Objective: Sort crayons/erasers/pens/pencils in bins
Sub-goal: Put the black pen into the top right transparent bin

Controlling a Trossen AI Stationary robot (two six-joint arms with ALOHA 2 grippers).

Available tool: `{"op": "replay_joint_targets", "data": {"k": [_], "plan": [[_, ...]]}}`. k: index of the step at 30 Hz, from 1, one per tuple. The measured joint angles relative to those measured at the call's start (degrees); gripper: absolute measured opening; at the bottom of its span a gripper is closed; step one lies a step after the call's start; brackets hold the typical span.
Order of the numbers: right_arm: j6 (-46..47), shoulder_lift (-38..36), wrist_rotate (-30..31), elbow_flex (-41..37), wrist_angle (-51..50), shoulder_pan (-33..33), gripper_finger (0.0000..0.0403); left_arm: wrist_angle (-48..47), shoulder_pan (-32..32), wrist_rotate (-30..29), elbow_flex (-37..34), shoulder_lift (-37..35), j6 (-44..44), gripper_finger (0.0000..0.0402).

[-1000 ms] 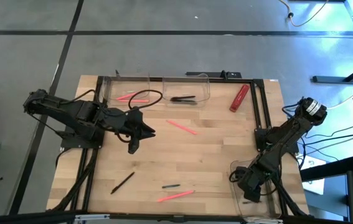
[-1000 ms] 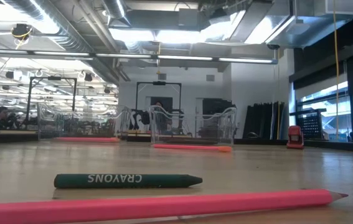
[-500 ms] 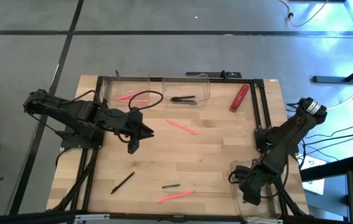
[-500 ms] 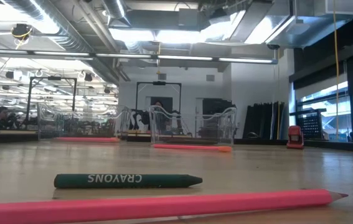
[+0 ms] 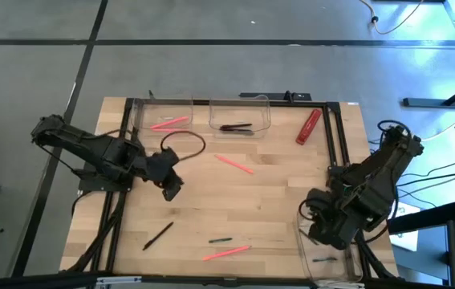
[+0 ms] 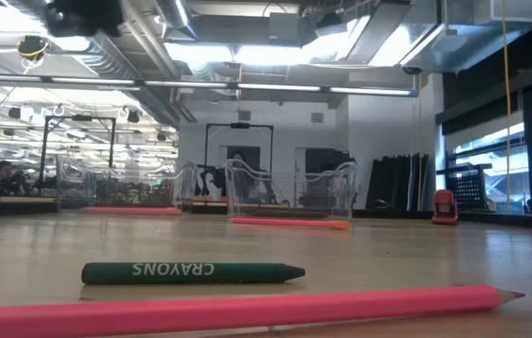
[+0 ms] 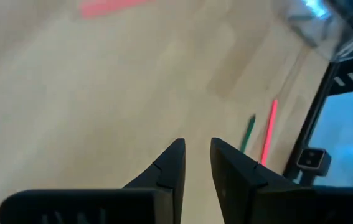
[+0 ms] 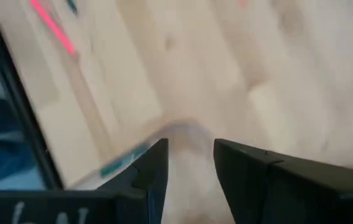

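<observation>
Wooden bench (image 5: pixel 275 201), light planks, black frame along its sides.

Bins: three, clear plastic. Two stand side by side at the far edge: left one (image 5: pixel 143 116) with pink sticks, right one (image 5: pixel 263 108) with dark sticks, probably pens (image 5: pixel 235 127). Third bin (image 5: pixel 311 269) sits at the near right corner, two small dark items inside; type cannot be told.

Loose items on the bench: one black pen (image 5: pixel 157 235), near left; one dark crayon (image 5: pixel 220 239), near centre; two pink pencils, one beside the crayon (image 5: pixel 227 253), one at mid-bench (image 5: pixel 233 164); one red item (image 5: pixel 308 126) at far right.

Left gripper (image 5: pixel 172 191): above the left half of the bench, jaws a narrow gap apart, nothing between them in the left wrist view.

Right gripper (image 5: pixel 323 233): over the far rim of the corner bin, jaws slightly apart, empty in the right wrist view.

Open room: bare wood across the middle and right of centre, well apart from all loose items; the near edge is the most crowded strip.
</observation>
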Motion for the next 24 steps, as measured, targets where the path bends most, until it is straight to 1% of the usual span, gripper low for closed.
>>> {"op": "replay_joint_targets", "data": {"k": [2,6,10,13,15,18,21,24], "plan": [[-3.18,-0.26,3.76,2.70,-1.07,-0.41,0.0131,-0.07,-1.52,1.80,-0.98,0.04,-4.83,0.0069],[-9.55,-2.00,7.61,7.32,-0.53,-2.40,0.0131,-0.06,-5.10,2.70,-1.84,-0.05,-11.18,0.0069],[-16.39,-4.16,8.48,10.64,1.93,-4.92,0.0131,-0.04,-9.65,2.63,-3.42,-0.04,-16.42,0.0069],[-22.66,-6.17,8.28,11.54,5.79,-6.93,0.0131,0.03,-13.82,3.91,-5.18,-0.03,-22.70,0.0069],[-26.79,-7.61,7.11,11.58,9.30,-8.38,0.0131,-0.07,-16.67,4.45,-6.39,0.02,-28.08,0.0069],[-33.40,-9.22,3.35,11.58,14.37,-10.59,0.0131,0.02,-20.29,5.94,-7.23,1.19,-35.26,0.0069],[-39.81,-9.88,-1.12,11.58,17.76,-12.61,0.0131,0.42,-23.41,7.09,-7.30,3.37,-40.27,0.0069],[-44.26,-9.92,-6.02,11.58,19.61,-14.96,0.0131,0.46,-26.04,8.83,-7.30,6.71,-43.67,0.0069]]}}
